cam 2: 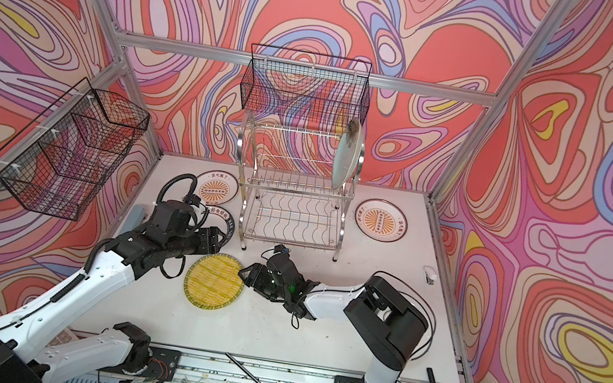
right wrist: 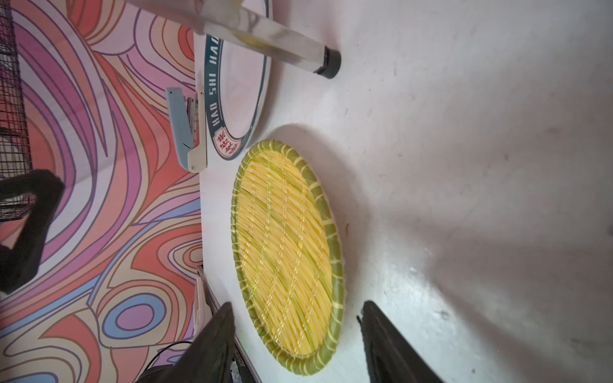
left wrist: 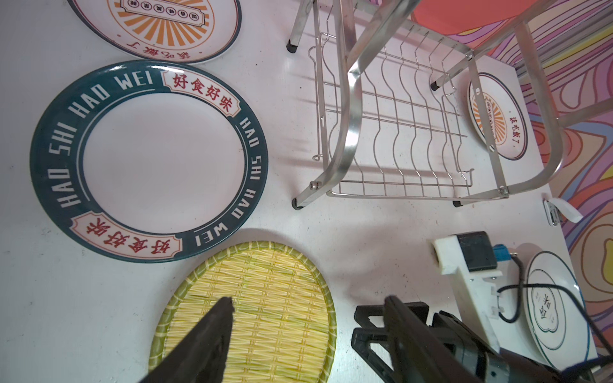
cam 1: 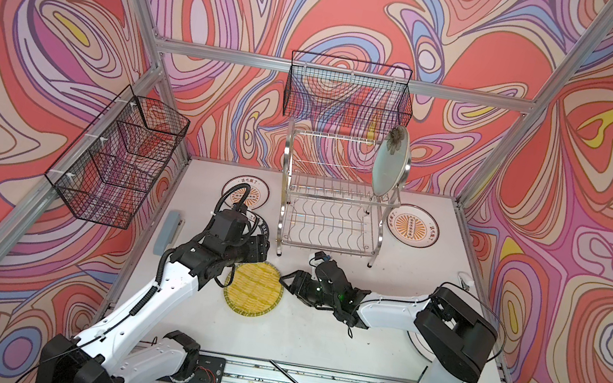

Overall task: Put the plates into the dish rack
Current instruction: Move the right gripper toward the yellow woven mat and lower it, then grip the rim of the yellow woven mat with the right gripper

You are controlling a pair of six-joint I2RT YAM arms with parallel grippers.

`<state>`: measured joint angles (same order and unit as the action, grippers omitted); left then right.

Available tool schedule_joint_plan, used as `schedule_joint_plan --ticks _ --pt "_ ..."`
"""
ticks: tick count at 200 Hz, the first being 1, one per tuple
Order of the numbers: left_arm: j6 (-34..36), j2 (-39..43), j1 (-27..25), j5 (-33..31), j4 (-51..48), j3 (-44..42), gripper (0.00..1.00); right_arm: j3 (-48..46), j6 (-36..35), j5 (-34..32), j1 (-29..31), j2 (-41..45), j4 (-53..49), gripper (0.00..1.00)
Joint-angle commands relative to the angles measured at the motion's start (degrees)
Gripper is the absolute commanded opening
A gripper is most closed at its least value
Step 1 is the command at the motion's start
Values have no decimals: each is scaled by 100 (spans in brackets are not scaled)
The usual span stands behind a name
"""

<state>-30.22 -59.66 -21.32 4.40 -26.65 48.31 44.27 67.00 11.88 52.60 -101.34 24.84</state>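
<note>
Bright, even overhead light; crisp top views, softer wrist views.

In both top views the white worktop (cam 1: 314, 337) is evenly lit and in focus, and the straight frame rails lean and bow toward the picture edges under the wide lens. In the left wrist view the dish rack (left wrist: 354, 109) throws faint striped shadows on the worktop and its chrome frame carries bright glare. In the right wrist view broad soft shadows lie beside the yellow plate (right wrist: 288, 258), a rack leg close to the lens is smeared, and the dark fingers (right wrist: 212, 348) of the right hand (right wrist: 297, 306) are out of focus.
</note>
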Motion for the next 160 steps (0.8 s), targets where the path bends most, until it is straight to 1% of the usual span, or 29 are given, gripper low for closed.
schedule_joint_plan --ticks 1,76,104,130,160 --pt "59 68 40 -131 -59 9 74 151 72 128 32 -260 -219 60" --pt "147 53 39 34 -24 97 74 393 69 409 39 -633 -236 56" --pt "333 134 36 58 -99 147 74 457 72 481 35 -723 -233 53" --pt "467 228 45 175 -158 204 74 499 72 491 37 -764 -214 51" --pt "498 168 47 500 -319 328 74 522 102 507 35 -858 -152 48"
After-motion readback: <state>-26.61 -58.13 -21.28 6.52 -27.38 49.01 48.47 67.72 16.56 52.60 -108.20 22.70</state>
